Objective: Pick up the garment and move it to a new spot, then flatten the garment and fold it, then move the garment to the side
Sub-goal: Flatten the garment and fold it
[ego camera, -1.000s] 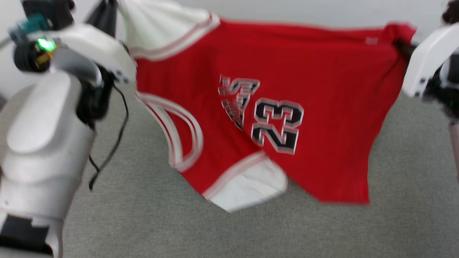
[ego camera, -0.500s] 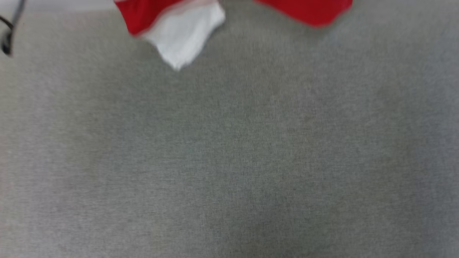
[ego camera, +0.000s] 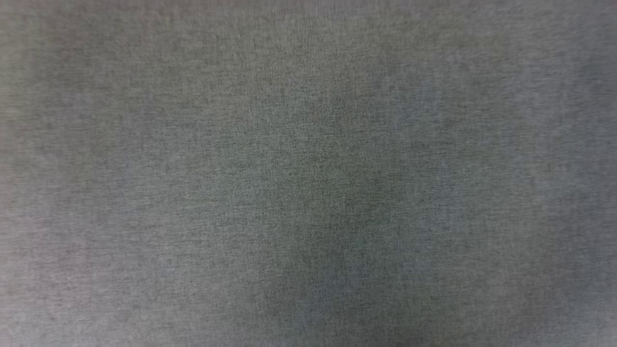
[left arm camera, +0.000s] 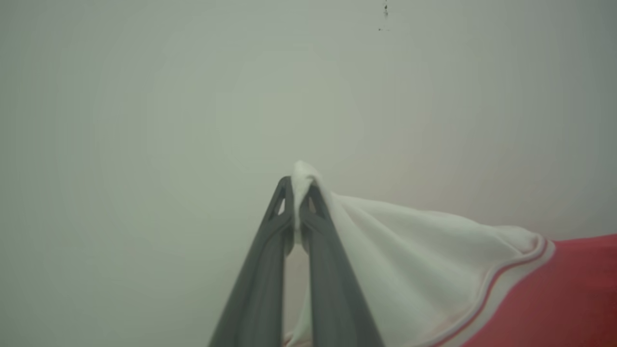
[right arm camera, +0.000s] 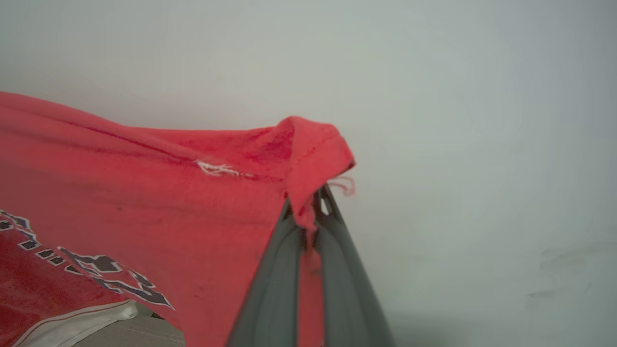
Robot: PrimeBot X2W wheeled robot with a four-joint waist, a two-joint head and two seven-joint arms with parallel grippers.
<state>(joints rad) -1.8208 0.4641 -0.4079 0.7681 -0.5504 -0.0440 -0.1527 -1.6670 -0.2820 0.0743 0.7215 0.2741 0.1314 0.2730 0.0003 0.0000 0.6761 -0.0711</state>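
Note:
The garment is a red jersey with white sleeves and striped trim. In the left wrist view my left gripper (left arm camera: 299,190) is shut on the tip of a white sleeve (left arm camera: 409,250), and the red body (left arm camera: 569,294) trails off to the lower right. In the right wrist view my right gripper (right arm camera: 308,202) is shut on a bunched red corner (right arm camera: 308,149) of the garment (right arm camera: 144,193). The cloth hangs stretched to the left there, with part of the black print (right arm camera: 96,270) and a white sleeve edge (right arm camera: 72,327) showing low down.
A grey fabric surface (ego camera: 308,173) spreads across the head view, slightly blurred. Both wrist views face a plain pale wall (left arm camera: 193,96). A strip of the grey surface (right arm camera: 140,332) shows under the hanging cloth.
The head camera has tilted down: the hanging garment and both arms slid up out of its picture, leaving the grey surface. Both grips look unchanged.

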